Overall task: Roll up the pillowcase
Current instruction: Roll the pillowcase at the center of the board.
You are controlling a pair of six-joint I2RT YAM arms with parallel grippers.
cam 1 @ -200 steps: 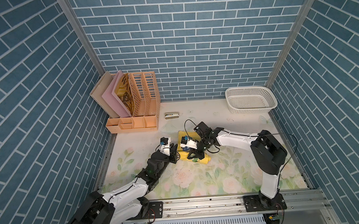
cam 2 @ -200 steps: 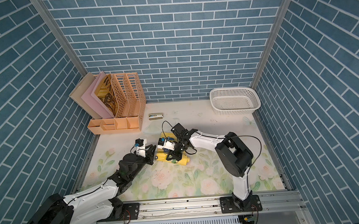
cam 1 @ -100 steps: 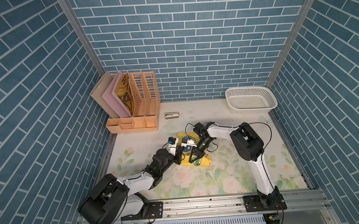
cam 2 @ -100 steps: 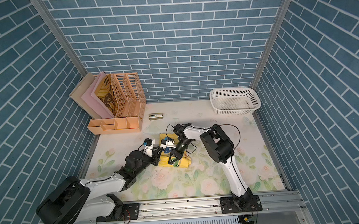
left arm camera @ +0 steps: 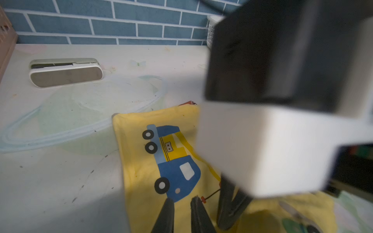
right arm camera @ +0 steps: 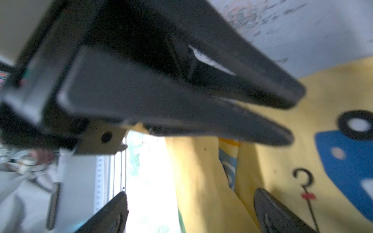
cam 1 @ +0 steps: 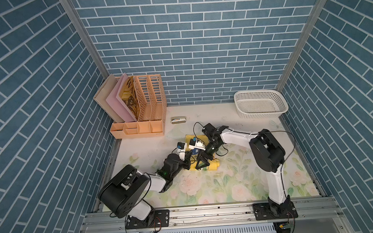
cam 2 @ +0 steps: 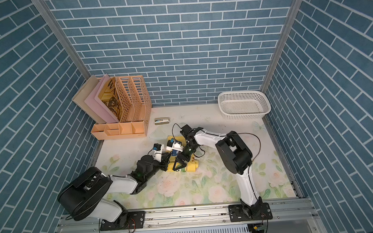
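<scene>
Item: pillowcase [cam 1: 213, 166], one piece of thin yellow cloth printed with trucks. Location: middle of the flowered table cover [cam 1: 229, 185], between the two arms, well apart from the orange file rack [cam 1: 150, 97], the white basket [cam 1: 260, 104] and the small case [cam 1: 178, 120] near the back wall. Condition: folded into a narrow strip that lies flat at its far end and is bunched at its near end; the middle is hidden under the grippers in both top views. Orientation: the long axis appears to run from the back-wall end toward the front rail, slanting slightly to the robot's right. The blue truck [left arm camera: 177, 171] in the left wrist view lies along that line. Handling, as judged: light and limp, with no stiffness of its own; it will sag, crease and spring out of a loose coil. It is not fragile and is likely to slide on the smooth cover. Best taken at a short edge or at a raised fold, all layers pinched together, with the other arm pressing the coil down. Left gripper [left arm camera: 182, 201]: fingers nearly together over the cloth near one long edge, a slim gap between the tips; whether they nip any cloth cannot be told. Right gripper [right arm camera: 191, 193]: fingers [right arm camera: 278, 213] wide apart, straddling a raised ridge of cloth, clamped on nothing.
</scene>
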